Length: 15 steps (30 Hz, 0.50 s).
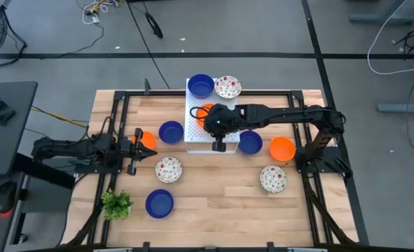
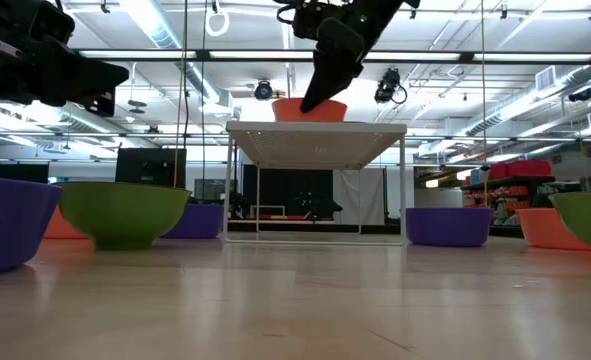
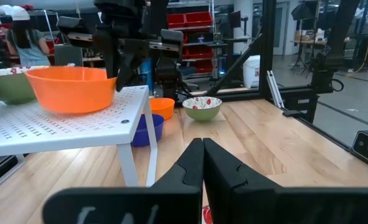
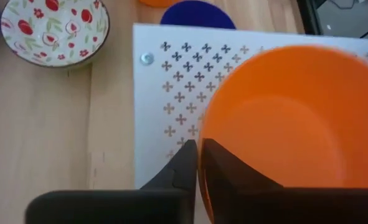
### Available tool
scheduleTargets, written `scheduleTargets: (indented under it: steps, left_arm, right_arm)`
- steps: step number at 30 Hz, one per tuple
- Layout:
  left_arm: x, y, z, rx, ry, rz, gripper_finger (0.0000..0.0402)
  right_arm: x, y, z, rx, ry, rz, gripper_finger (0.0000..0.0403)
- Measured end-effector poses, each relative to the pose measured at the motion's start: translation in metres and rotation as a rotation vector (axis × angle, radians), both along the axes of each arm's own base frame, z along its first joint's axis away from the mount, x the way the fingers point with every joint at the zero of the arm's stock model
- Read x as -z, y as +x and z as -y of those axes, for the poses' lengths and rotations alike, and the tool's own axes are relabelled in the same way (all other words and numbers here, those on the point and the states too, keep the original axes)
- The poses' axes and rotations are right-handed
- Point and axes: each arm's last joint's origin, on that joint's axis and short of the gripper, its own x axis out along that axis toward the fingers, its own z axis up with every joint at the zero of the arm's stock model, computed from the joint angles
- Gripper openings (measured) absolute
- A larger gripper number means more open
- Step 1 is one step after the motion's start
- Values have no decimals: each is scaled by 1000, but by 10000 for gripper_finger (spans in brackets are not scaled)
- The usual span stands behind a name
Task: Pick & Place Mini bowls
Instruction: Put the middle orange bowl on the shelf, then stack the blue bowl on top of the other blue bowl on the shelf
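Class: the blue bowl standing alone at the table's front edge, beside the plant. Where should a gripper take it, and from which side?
Take the blue bowl by its thin upright rim, from straight above: one finger inside, one outside. It sits mouth-up; approach on the side away from the plant.

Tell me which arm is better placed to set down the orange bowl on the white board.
The right: its claw pinches the orange bowl's rim over the board. The left claw is off beside it.

Wooden table (image 1: 221, 203) with bowls (image 1: 159, 204), board (image 1: 192, 136), plant (image 1: 116, 204)
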Motion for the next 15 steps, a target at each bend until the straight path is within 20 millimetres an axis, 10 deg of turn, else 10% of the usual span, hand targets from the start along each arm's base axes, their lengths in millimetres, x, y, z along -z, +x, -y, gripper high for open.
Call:
scheduleTargets:
  steps: [15]
  left_arm:
    - [0,0,0,0,0,0,5]
  right_arm:
    - [-12,-7,-1,15,7,36,202]
